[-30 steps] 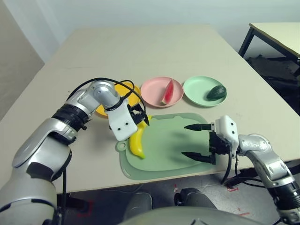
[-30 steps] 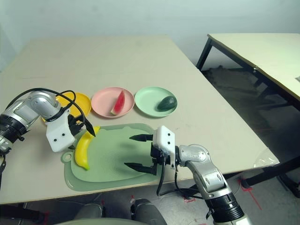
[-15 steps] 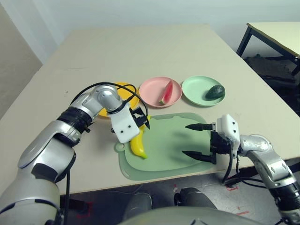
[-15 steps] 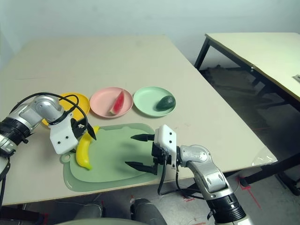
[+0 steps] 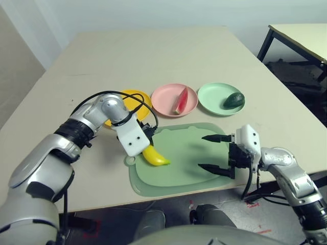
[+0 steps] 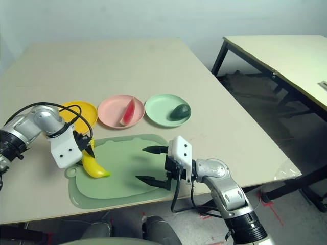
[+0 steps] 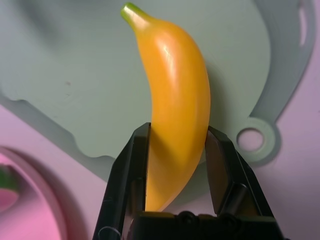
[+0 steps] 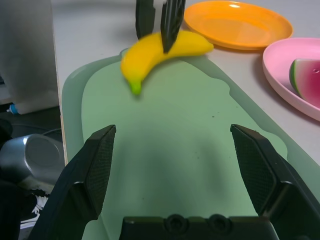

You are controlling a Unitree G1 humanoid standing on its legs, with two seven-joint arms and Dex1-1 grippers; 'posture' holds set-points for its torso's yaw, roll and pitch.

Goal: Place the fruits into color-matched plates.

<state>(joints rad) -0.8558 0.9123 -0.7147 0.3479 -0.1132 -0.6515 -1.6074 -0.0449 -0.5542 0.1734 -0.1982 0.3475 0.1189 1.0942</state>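
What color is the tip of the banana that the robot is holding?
Green, best seen in the left wrist view.

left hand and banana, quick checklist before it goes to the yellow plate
- Banana between the left hand's fingers: ok, the left hand is closed on the banana from both sides.
- Banana lifted clear of the green mat: cannot tell.
- Yellow plate free to take it: ok, no fruit shows on its visible part.
- Right hand free: ok, open with nothing between its fingers.
- Watermelon wedge on the pink plate: ok.
- Avocado on the mint green plate: ok.
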